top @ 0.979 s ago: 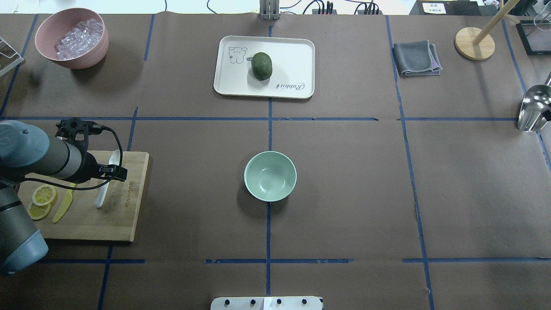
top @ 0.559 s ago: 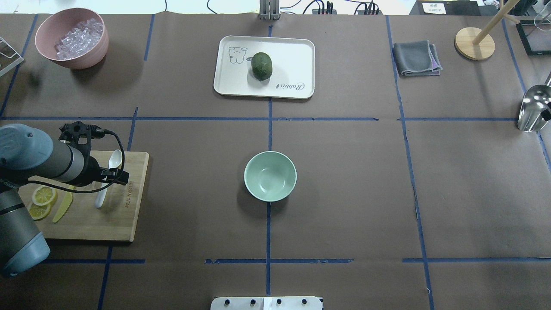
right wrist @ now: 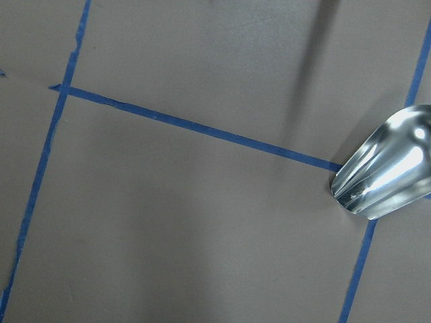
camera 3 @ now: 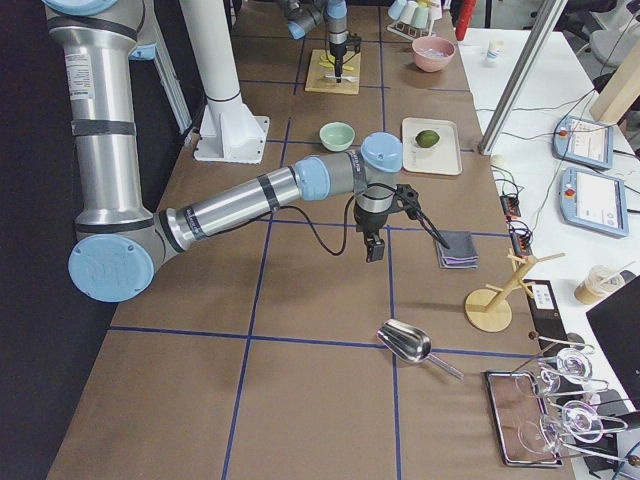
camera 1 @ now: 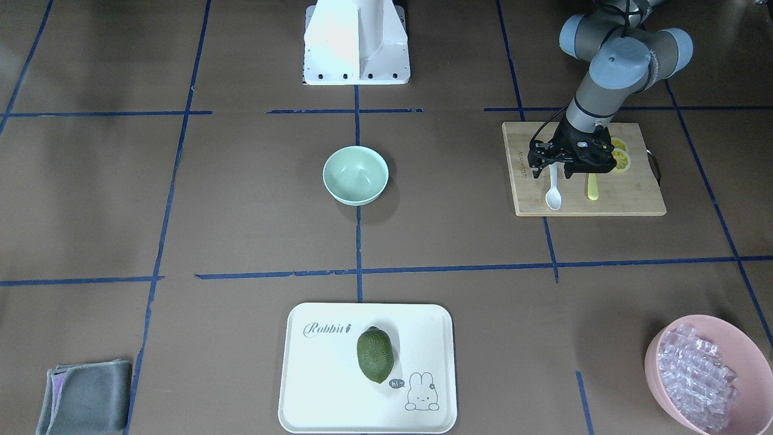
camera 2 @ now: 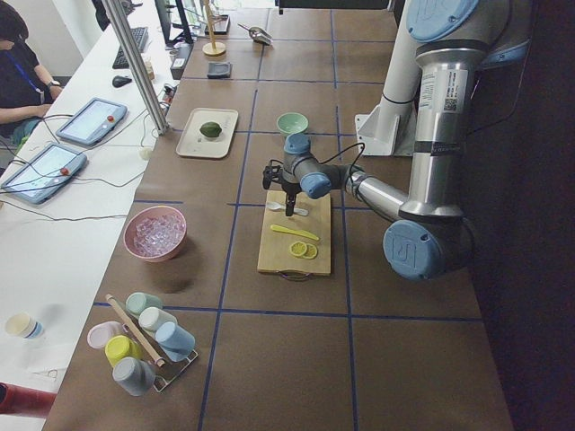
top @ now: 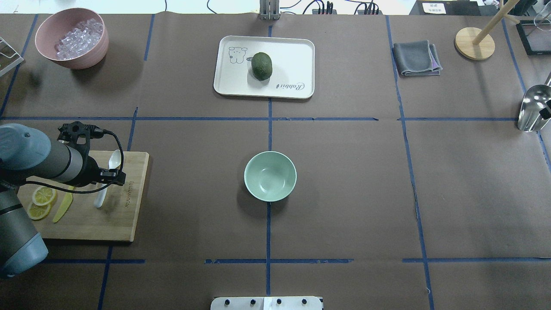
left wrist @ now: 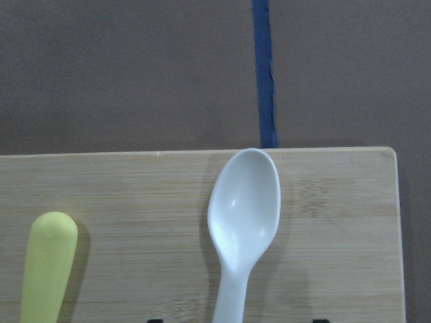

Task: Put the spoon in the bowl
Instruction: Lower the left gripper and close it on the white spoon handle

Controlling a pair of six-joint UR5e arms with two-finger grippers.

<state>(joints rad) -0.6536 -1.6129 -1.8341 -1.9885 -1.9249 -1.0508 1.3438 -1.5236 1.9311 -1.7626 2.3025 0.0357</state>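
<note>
Hovering over the cutting board [camera 1: 628,193], your left gripper [camera 1: 551,173] has its jaws apart astride the handle of the spoon [camera 1: 553,196], lying flat for a pinch, well apart from the bowl [camera 1: 355,175] mid-table.

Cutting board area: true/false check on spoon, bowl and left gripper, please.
1. The spoon lies on the cutting board. True.
2. The bowl holds the spoon. False: the bowl is empty, out in the middle of the table.
3. The left gripper is shut on the spoon's handle. False: its jaws stand open, one on each side of the handle.
4. The yellow knife lies on the board beside the spoon. True.
</note>
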